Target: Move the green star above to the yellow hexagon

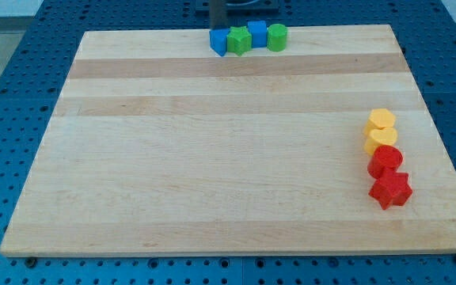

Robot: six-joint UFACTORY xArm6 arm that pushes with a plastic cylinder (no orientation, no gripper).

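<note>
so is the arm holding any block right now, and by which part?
Nothing is held; the arm has no gripper, only a rod. The rod stands at the view's top, just behind the blue block in the blue-green row; my tip is hidden behind it, so contact cannot be told.

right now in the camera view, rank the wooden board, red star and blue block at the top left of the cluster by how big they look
1. wooden board, by far the largest.
2. red star.
3. blue block.
The star sits nearer the view's bottom, perhaps closer to the camera, so its edge over the blue block is unsure.

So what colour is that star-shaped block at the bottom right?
Red: the star block, in the camera view.
</note>
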